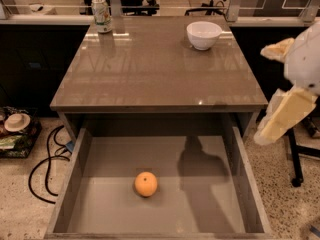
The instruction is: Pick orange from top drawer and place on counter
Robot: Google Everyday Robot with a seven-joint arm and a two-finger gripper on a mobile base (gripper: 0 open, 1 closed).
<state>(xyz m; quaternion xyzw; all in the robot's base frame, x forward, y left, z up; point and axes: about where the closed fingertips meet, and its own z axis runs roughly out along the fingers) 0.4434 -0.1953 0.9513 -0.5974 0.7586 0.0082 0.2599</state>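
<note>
The orange [146, 184] lies on the flat bottom of the open top drawer [75, 184], left of centre and toward the front. The glossy grey-brown counter [150, 69] spans the drawer's back. My gripper [281, 118] shows as pale cream parts at the right edge, outside the drawer's right wall and above floor level. It is well to the right of the orange and apart from it. Its shadow falls on the drawer bottom, right of the orange.
A white bowl [203, 34] stands at the counter's back right and a drink can [102, 15] at the back left. Cables [45, 169] and a basket of items [17, 131] lie on the floor to the left. A chair base [295, 164] stands to the right.
</note>
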